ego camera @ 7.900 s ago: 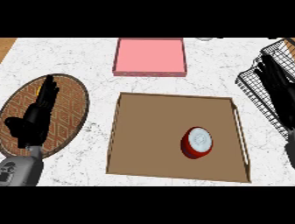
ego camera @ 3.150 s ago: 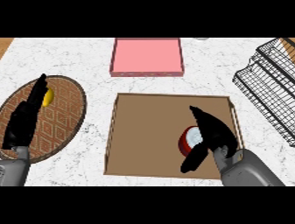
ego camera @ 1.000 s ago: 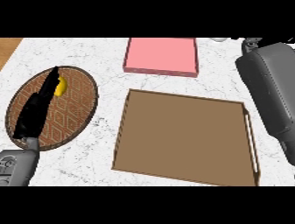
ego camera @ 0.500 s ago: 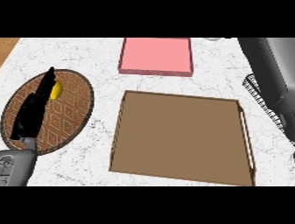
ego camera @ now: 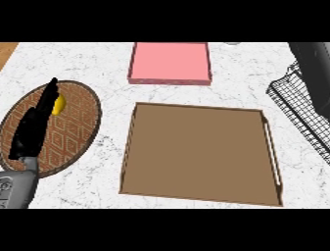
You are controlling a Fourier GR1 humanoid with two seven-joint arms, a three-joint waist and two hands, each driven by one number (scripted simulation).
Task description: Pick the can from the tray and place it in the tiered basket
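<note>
"Can first: where was it?"

"Nowhere in view. The tray lay bare. The right forearm hung over the tiered basket, just right of the tray. The right hand was out of the picture, so I couldn't tell whether it gripped anything. My guess was that the can rode in it."

"How would it handle?"

"Probably stiff, light and smooth-walled, so apt to slip. I'd have wrapped it round the side at mid-height and kept it upright."

"And the left hand?"

"It rested left of the tray over the brown oval plate, fingers straight and holding nothing."

"What had changed?"

"Three seconds earlier the can stood in the tray's right half with the right hand on it. Since then both had left the tray, and the arm had swung toward the basket."
</note>
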